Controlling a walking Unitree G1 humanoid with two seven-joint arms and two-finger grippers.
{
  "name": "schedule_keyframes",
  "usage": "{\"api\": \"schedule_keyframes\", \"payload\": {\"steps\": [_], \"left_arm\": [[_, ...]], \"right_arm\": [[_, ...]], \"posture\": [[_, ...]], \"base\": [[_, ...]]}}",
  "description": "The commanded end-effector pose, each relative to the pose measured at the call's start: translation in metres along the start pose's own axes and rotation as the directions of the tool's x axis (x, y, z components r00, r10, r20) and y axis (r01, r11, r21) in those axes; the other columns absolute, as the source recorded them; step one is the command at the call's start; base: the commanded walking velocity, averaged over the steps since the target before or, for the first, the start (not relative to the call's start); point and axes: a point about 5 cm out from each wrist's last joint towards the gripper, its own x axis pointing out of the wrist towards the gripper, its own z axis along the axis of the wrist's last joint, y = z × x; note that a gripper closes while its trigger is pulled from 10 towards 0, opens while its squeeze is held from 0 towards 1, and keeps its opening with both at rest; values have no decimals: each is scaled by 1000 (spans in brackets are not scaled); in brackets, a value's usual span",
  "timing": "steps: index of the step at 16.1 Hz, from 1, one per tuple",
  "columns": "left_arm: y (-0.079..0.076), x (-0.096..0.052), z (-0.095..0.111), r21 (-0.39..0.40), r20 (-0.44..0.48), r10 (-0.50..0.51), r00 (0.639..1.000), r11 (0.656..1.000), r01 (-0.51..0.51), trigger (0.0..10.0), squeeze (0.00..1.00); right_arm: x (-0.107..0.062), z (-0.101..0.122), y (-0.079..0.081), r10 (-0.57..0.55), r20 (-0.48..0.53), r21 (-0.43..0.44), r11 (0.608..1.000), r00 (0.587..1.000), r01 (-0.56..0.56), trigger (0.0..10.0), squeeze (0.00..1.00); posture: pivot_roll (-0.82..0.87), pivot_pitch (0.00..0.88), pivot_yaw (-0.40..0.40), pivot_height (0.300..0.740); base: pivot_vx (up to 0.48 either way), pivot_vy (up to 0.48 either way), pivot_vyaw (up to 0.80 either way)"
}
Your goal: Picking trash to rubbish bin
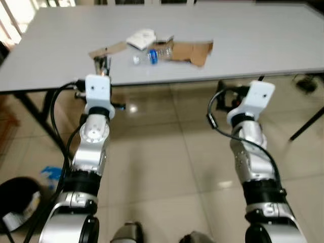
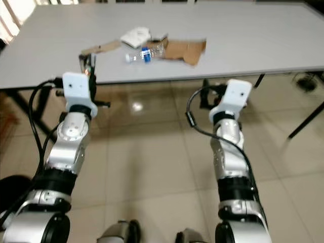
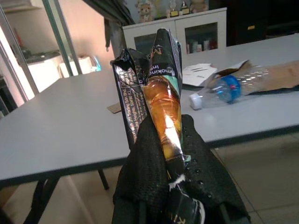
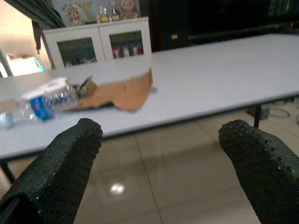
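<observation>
At the left centre of the left eye view, your left gripper (image 1: 103, 65) is pinching a crumpled snack wrapper (image 3: 159, 88) between its fingers, holding it upright just at the near edge of the grey counter (image 1: 243, 35). Toward the upper middle of that frame, more trash is lying on the counter: a clear plastic bottle (image 1: 152, 54) with a blue label on its side, a torn brown cardboard piece (image 1: 190, 51) touching it, and a white crumpled paper (image 1: 140, 38) just behind. Your right gripper (image 4: 161, 154) is hovering in front of the counter edge over the tiled floor (image 1: 167, 157), its fingers spread wide and holding nothing. At the lower left corner, a black rubbish bin (image 1: 17, 200) is sitting on the floor.
</observation>
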Motion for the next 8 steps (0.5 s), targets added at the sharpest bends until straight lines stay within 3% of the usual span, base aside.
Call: {"api": "schedule_keyframes", "payload": {"steps": [1, 3, 5, 7, 8], "left_arm": [[-1, 0, -3, -3, -21, 1, 1000, 1000, -1, 10000, 0], [1, -7, -33, 38, -145, -23, 989, 999, 28, 10000, 0], [-1, -20, -61, 26, -260, -67, 963, 997, 76, 10000, 0], [-1, -41, -95, 14, -403, -125, 907, 990, 142, 10000, 0], [4, -58, -119, 3, -500, -114, 859, 991, 133, 10000, 0]], "right_arm": [[2, 5, -2, -7, 16, 6, 1000, 1000, 7, 10000, 0], [0, -7, -5, -8, -32, 21, 1000, 999, 9, 10000, 0], [-8, -36, -9, -14, -155, 12, 1000, 988, 16, 10000, 0], [-27, -80, -16, -23, -335, 16, 999, 942, 30, 10000, 0], [-44, -106, -21, -25, -454, 13, 999, 891, 35, 10000, 0]], "posture": [[-22, 127, -8, 740], [-25, 128, -7, 740], [-27, 129, -10, 740], [-24, 131, -15, 740], [-22, 132, -17, 740]], "base": [[0, 0, 0], [0, 0, 0], [0, 0, 0], [0, 0, 0], [0, 0, 0]]}}
